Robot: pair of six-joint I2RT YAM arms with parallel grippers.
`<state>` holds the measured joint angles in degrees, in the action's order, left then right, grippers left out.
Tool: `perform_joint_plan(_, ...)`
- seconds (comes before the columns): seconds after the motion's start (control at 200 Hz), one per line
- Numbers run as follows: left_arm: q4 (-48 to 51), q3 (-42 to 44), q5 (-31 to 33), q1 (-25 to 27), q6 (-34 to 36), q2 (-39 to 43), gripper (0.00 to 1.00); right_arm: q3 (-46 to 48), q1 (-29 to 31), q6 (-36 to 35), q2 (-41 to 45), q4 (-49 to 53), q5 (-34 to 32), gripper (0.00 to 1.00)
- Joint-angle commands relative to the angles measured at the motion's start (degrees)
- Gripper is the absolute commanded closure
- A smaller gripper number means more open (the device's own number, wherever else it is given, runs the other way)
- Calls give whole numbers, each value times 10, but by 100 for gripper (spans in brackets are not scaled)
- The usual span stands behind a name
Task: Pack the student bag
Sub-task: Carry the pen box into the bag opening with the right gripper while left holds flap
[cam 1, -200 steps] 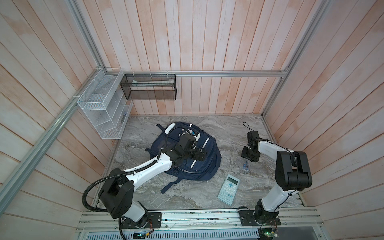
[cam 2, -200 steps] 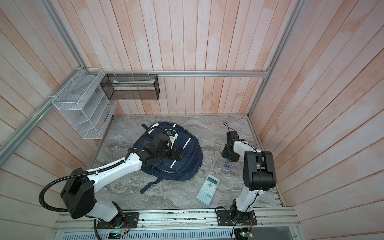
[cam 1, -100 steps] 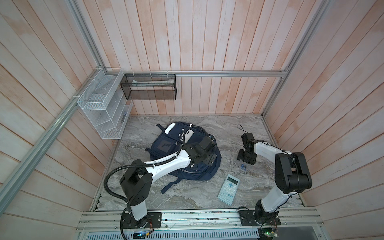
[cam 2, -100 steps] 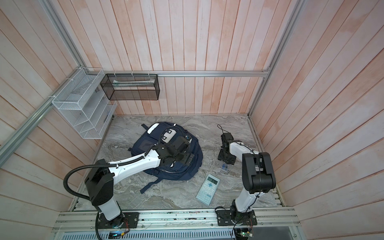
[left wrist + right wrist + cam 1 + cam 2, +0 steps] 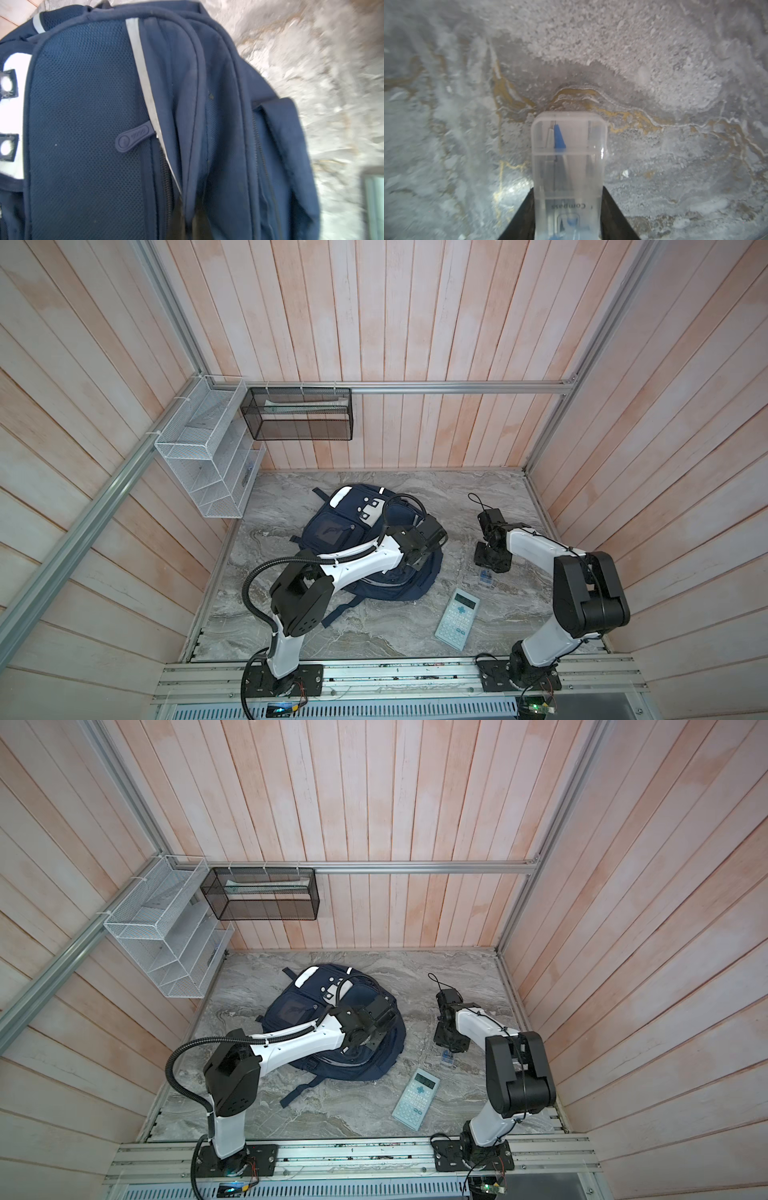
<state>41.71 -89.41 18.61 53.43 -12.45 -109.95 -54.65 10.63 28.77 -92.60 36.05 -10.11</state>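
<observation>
The left hand (image 5: 188,207) is pressed together on the bag (image 5: 83,124), its two dark fingers (image 5: 200,224) pinching a raised fold of navy fabric beside a zipper. In the left wrist view a white stripe (image 5: 143,83) runs along the mesh panel just beside that fold. A rubber zip pull (image 5: 133,138) lies on the mesh with its end at the stripe. In a top view the same hand (image 5: 417,562) comes down on the right half of the bag (image 5: 332,531), with its arm stretched across the bag's near part.

The bag lies flat on the tabletop (image 5: 374,635), left of the middle. Its white flap (image 5: 368,510) is turned toward the back wall and a dark strap (image 5: 336,614) trails toward the front edge.

The right hand (image 5: 569,191) pinches a clear plastic case (image 5: 569,166) printed "Compass", one dark finger (image 5: 521,220) against each long side. A blue-tipped tool shows inside. In a top view this hand (image 5: 492,564) points down at the tabletop well apart from the bag, and the case's end (image 5: 485,577) sticks out just below it. Whether the case rests on the tabletop or hangs just above it cannot be told.

A pale calculator (image 5: 457,619) lies flat near the case, between the bag and the right arm's base, touching neither.

A white wire rack (image 5: 203,464) hangs on the left wall and a black mesh basket (image 5: 299,414) on the back rail.
</observation>
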Motion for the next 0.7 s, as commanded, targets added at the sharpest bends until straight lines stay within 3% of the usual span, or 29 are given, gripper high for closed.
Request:
perform_joint_plan(0.0,-26,-20,-129,-45,-5,95,100,-22,23,8,46,20,22,69)
perform_joint_plan(0.105,-41,-20,-232,-95,-10,142,100,-58,62,26,67,22,56,69)
perform_joint_plan(0.295,-36,-28,-331,-171,-18,164,100,-127,158,87,42,-49,127,69)
perform_joint_plan(0.43,-43,-25,-355,-193,-29,171,100,-195,204,130,-42,-127,185,69)
perform_joint_plan(0.62,-53,-37,-372,-200,-48,178,100,-288,268,197,-158,-200,216,68)
perform_joint_plan(0.695,-50,-40,-370,-200,-49,181,100,-284,275,238,-181,-258,256,62)
